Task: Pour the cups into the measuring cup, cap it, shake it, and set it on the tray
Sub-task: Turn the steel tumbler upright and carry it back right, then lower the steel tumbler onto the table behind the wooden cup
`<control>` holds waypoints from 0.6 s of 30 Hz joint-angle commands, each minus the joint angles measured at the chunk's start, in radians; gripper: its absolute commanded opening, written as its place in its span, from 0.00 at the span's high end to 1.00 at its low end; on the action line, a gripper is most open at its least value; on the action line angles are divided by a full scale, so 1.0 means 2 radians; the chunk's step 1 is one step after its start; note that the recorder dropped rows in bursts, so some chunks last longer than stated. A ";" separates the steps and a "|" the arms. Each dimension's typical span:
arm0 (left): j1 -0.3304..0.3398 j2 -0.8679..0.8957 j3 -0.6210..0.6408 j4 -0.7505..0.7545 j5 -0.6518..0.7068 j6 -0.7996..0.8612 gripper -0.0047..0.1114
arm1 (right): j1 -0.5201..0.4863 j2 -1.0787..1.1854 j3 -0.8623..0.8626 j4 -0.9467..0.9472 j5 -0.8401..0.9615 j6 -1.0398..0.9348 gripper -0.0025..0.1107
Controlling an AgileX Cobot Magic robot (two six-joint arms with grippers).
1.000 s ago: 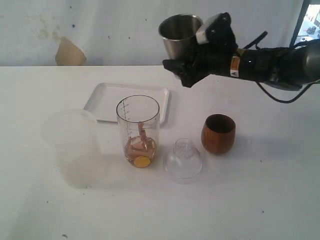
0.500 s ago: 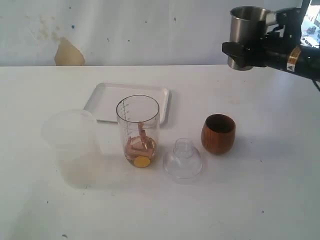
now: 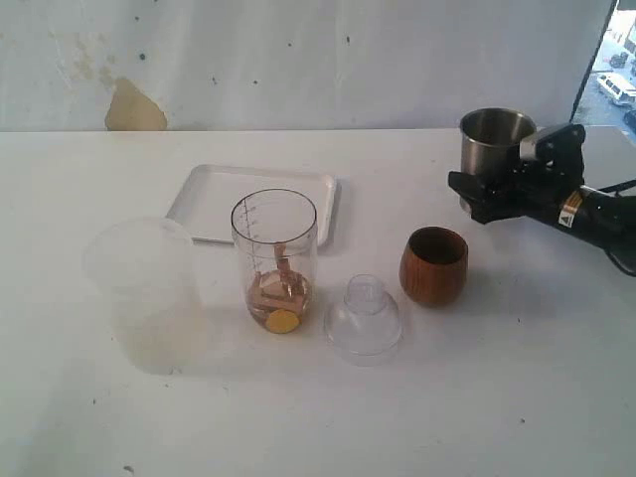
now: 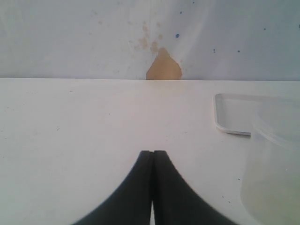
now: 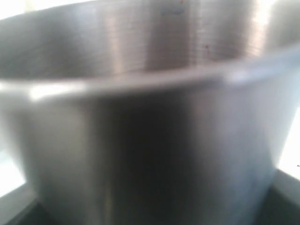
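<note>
Only the exterior view lays out the whole white table (image 3: 298,417). There we see the right gripper (image 3: 489,196) clamped on the steel tumbler (image 3: 497,134), which stands upright near the right edge, towards the far side. We cannot tell whether its base touches the table, because the gripper hides it. The right wrist view adds only a blurred stretch of that tumbler's brushed wall and rim, filling the picture.

The left wrist view shows what the exterior view does not: the left gripper (image 4: 152,187), its two dark fingers pressed together with nothing between them, above bare table near the left edge.

Around the middle we find the measuring cup (image 3: 275,258), upright, with brownish pieces and one yellow disc at its bottom. The tray (image 3: 214,199) lies just behind it. A frosted cup (image 3: 147,293) stands to its left and a clear domed lid (image 3: 364,318) just to its right. The wooden cup (image 3: 433,265) stands between that lid and the tumbler, apart from both.
</note>
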 commanded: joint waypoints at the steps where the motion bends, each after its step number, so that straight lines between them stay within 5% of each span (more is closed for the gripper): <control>1: 0.001 0.002 -0.001 -0.006 -0.001 0.000 0.07 | -0.003 0.017 -0.001 0.050 -0.062 -0.019 0.98; 18: 0.001 0.002 -0.001 -0.006 -0.001 0.000 0.07 | -0.003 0.047 -0.001 0.061 -0.071 -0.045 0.98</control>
